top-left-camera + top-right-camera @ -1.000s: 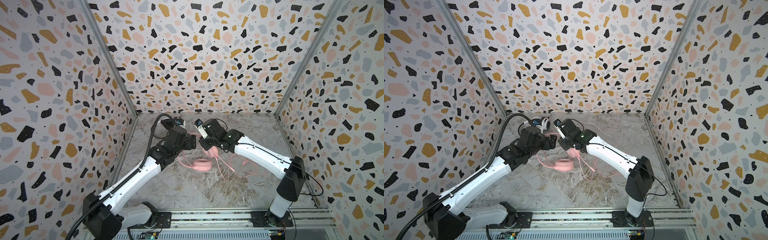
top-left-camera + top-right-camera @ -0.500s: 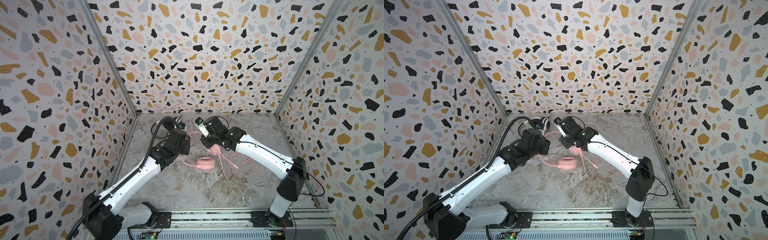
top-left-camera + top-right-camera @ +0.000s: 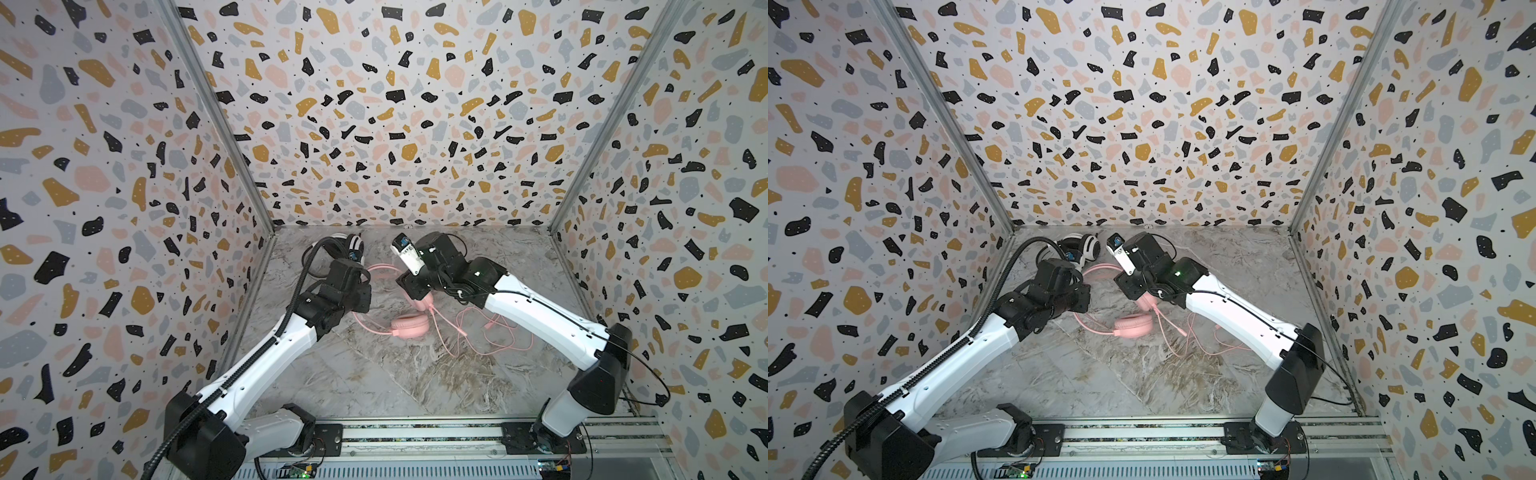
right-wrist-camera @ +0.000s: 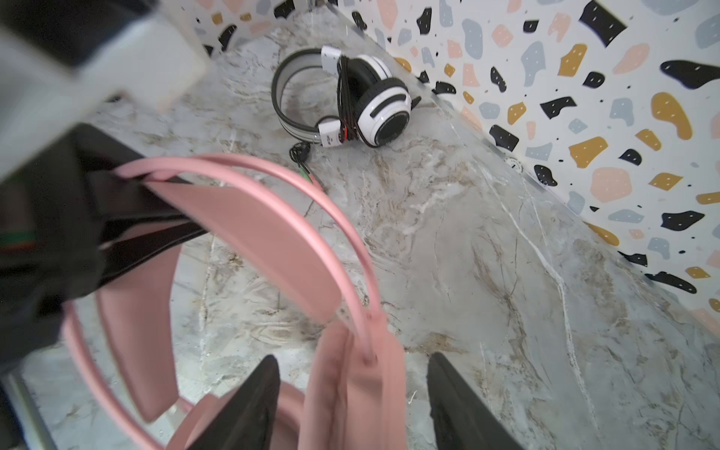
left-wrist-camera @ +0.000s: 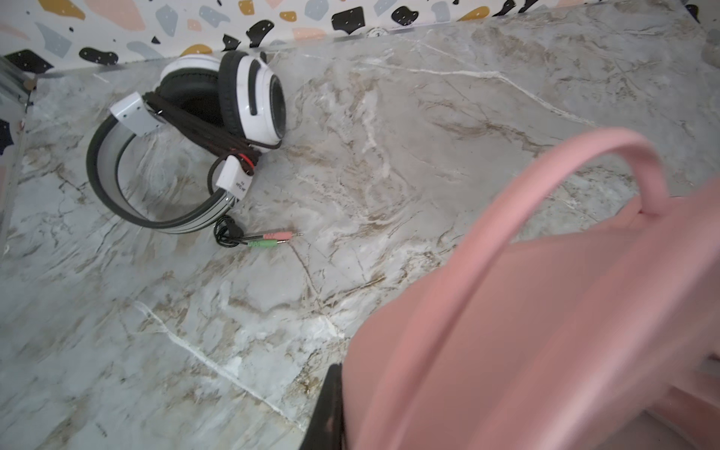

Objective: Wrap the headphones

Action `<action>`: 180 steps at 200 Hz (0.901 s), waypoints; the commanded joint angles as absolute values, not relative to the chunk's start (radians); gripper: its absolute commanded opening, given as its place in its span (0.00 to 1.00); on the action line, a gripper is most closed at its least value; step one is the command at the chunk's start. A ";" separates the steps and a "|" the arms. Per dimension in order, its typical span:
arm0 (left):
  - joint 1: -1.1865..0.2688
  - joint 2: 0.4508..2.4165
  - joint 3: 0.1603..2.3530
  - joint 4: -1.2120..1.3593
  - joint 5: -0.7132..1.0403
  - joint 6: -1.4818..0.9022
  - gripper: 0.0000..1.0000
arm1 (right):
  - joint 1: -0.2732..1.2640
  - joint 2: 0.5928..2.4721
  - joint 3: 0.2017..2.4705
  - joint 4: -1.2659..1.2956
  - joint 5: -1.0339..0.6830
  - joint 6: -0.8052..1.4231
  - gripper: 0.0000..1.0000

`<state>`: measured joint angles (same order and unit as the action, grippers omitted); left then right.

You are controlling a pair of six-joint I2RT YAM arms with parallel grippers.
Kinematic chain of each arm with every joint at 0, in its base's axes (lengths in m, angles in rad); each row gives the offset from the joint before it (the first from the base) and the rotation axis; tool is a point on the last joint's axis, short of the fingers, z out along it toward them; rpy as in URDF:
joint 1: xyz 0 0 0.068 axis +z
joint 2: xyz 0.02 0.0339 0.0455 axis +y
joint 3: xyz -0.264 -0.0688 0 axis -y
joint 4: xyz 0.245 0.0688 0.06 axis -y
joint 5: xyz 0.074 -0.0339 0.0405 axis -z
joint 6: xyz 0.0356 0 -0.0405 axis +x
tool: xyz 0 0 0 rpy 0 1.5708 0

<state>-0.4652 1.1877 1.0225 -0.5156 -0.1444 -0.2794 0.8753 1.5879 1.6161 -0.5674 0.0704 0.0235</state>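
Terrazzo-print walls [image 3: 374, 104] (flat, speckled w/ black, ochre, pink and grey chips) box in a grey marble-look table [image 3: 374, 386], smooth w/ brown and white veins. Two white-shelled arms w/ black joints reach in from the bottom edge of both top views and meet near frame ctr. Between them is the pink headset [image 3: 409, 326]: matte, all one colour, one round padded earcup hanging in the air at ctr, the other under the right arm's wrist. A thin double-wire arch and a wide soft strap loop over toward the left arm. The left gripper [image 3: 361, 293] is clamped tight on that headband. The right gripper [image 4: 350, 358] has its black tapered fingers spread, straddling the second cup's hinge w/ one finger clear of it. The white-and-black headset [image 5: 249, 97] lies at the back of the table, left of ctr in the top views — glossy white shells, black cushions, grey-striped band, braided black cable [image 5: 202, 124] wound round it. The pink cable [image 3: 478, 332] sprawls in loose loops right of ctr. Smallest: pink and green jack plugs [image 5: 272, 239], side by side on the marble.
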 commanded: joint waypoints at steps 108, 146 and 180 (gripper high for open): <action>-0.144 1.124 1.264 -0.436 0.296 -0.353 0.00 | 0.368 1.144 0.833 -0.060 -0.536 0.236 0.74; -0.090 1.153 1.355 -0.425 0.394 -0.387 0.00 | 0.402 1.161 0.777 0.019 -0.554 0.215 0.79; -0.066 1.164 1.377 -0.399 0.470 -0.421 0.00 | 0.459 1.167 0.777 0.061 -0.512 0.184 0.86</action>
<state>-0.0799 1.1645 1.3373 -0.4957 0.3569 -0.3576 0.4271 1.1809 0.7712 -0.0132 -0.5125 0.2123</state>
